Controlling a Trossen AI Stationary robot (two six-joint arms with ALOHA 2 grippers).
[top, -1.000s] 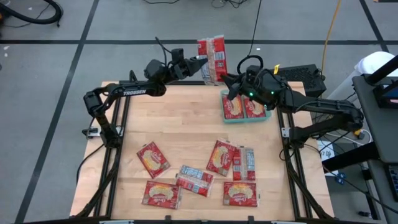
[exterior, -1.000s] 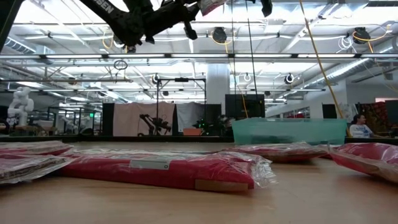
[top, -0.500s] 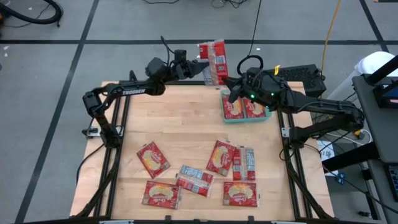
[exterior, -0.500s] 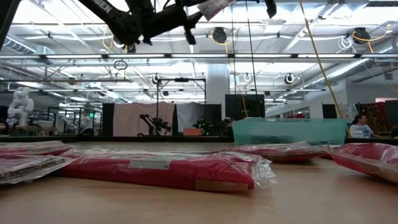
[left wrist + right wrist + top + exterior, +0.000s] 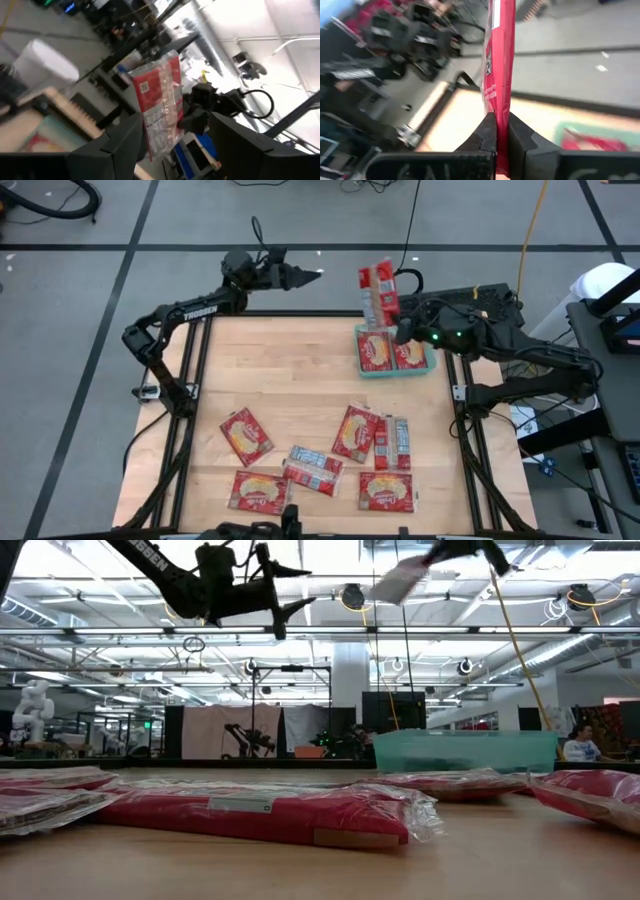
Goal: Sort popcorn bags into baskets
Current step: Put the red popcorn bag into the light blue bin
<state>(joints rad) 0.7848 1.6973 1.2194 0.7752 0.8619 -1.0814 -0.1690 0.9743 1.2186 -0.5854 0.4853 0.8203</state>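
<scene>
The popcorn bag (image 5: 377, 288) has passed from the left gripper (image 5: 308, 276) to the right gripper (image 5: 392, 320), whose fingers (image 5: 487, 131) now pinch its lower edge above the teal basket's (image 5: 397, 370) far rim. The left gripper has drawn away from the basket, fingers open and empty. Two bags lie in the basket; six lie on the desk (image 5: 290, 380) nearer the camera side.

"TROSSEN" on left arm (image 5: 197, 310); packet print too blurred, probably unreadable.
</scene>
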